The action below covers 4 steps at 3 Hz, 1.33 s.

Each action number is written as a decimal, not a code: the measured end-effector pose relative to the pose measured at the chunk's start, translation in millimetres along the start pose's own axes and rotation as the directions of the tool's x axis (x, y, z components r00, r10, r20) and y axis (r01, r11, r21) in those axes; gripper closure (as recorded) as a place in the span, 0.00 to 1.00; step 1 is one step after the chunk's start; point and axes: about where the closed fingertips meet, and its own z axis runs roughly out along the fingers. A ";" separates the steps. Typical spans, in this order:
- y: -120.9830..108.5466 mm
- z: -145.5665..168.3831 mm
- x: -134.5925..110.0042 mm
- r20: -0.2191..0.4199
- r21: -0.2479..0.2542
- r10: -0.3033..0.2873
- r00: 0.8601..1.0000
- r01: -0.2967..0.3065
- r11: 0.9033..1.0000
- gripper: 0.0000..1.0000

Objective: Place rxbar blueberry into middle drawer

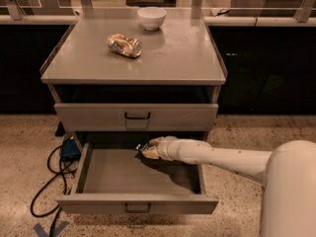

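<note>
Finding: gripper reaching into open middle drawer

It is clasping the rxbar blueberry just above the rear floor. A can and white bowl are sitting on the grey cabinet top; cables are trailing across speckled flooring.

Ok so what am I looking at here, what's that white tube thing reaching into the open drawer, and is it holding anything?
That white tube is a robot's arm, stretched in from the right. There is only one picture, looking down at the front of a grey cabinet; where the camera is mounted isn't known. At the arm's end is the gripper, a two-finger claw, inside the open drawer near its back. It appears to hold a small dark bar just above the drawer floor. On the cabinet top are a can lying on its side and a white bowl. The upper drawer is shut.
</note>
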 end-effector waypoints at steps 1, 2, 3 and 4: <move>-16.8 23.6 16.4 -0.048 -0.061 0.061 0.997 -0.063 0.996 1.00; -8.7 12.4 44.1 -0.160 -0.148 0.064 0.985 -0.088 0.985 1.00; 3.2 10.9 51.1 -0.189 -0.187 0.058 0.980 -0.094 0.978 1.00; 3.2 10.9 51.1 -0.189 -0.186 0.058 0.980 -0.094 0.978 1.00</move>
